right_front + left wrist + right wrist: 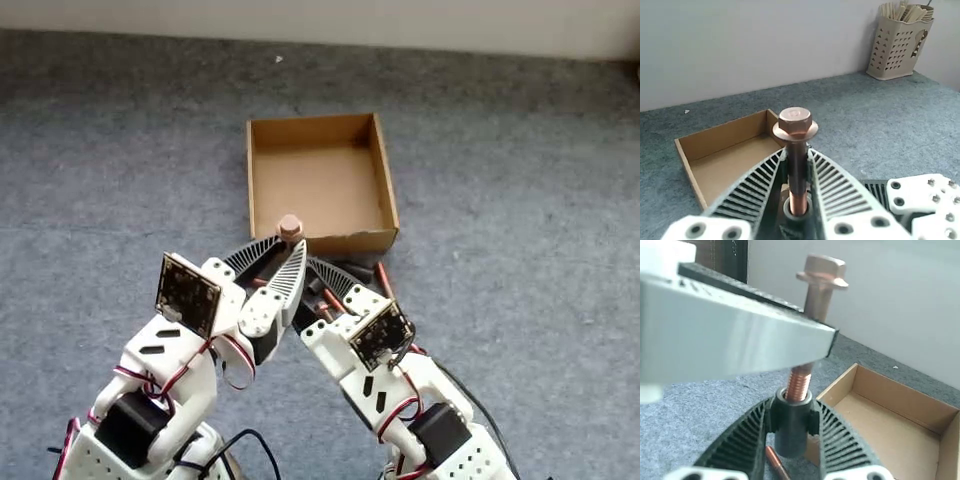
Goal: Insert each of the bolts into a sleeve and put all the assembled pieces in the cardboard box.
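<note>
Item 1. Bolt [796, 125]: copper-coloured, with a flanged hex head. It stood upright with the head on top. Its threaded end sat in the mouth of the sleeve, and most of the shank was exposed above it.

Item 2. Sleeve [790, 432]: black and cylindrical. It was upright, directly under the bolt and raised off the desk [520, 200].

Item 3. Left tool [796, 156]: ribbed black fingers with white mounts, clamped on the bolt's shank just under the head. It reached in from the near left.

Item 4. Right tool [790, 416]: same pattern, closed around the sleeve from both sides. It reached in from the near right, with its tips below those of the left tool.

Item 5. Box [262, 180]: open-topped cardboard on the desk, just beyond the two tools. In the high view the bolt head showed against its near wall.

Item 6. Loose bolt [383, 278]: lay flat on the desk, right of the tools and close to the box's near right corner.

Item 7. Second loose bolt [776, 462]: threaded shank lying on the desk beneath the held sleeve.

Item 8. Desk: covered in grey carpet-like material.

Item 9. Holder [897, 47]: beige and perforated, with sticks in it. It stood at the far right by the wall [740, 45].
</note>
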Controlling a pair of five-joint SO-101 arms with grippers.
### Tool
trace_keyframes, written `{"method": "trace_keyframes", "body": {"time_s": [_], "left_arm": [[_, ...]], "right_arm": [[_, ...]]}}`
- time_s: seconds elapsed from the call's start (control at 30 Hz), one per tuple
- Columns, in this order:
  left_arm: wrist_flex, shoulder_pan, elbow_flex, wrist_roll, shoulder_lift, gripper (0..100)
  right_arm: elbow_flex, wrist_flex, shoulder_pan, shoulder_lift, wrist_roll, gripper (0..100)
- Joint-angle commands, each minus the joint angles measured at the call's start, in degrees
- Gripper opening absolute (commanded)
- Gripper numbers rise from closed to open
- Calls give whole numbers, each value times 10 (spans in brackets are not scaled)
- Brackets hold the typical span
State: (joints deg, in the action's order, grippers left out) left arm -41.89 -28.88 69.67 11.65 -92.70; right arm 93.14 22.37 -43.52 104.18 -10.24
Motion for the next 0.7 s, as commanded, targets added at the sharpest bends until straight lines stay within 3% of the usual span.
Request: {"method": "trace_keyframes", "body": {"time_s": [0.0,0.27,0.67], "left_arm": [[6,-34,-5,-35,-5,6],[-11,-30,-3,-37,-5,6],[-23,-30,74,-42,-5,11]], "right_arm": [[-15,-14,3,12,-6,5],[-33,-16,47,12,-3,5],[-34,-16,47,12,-3,5]]}}
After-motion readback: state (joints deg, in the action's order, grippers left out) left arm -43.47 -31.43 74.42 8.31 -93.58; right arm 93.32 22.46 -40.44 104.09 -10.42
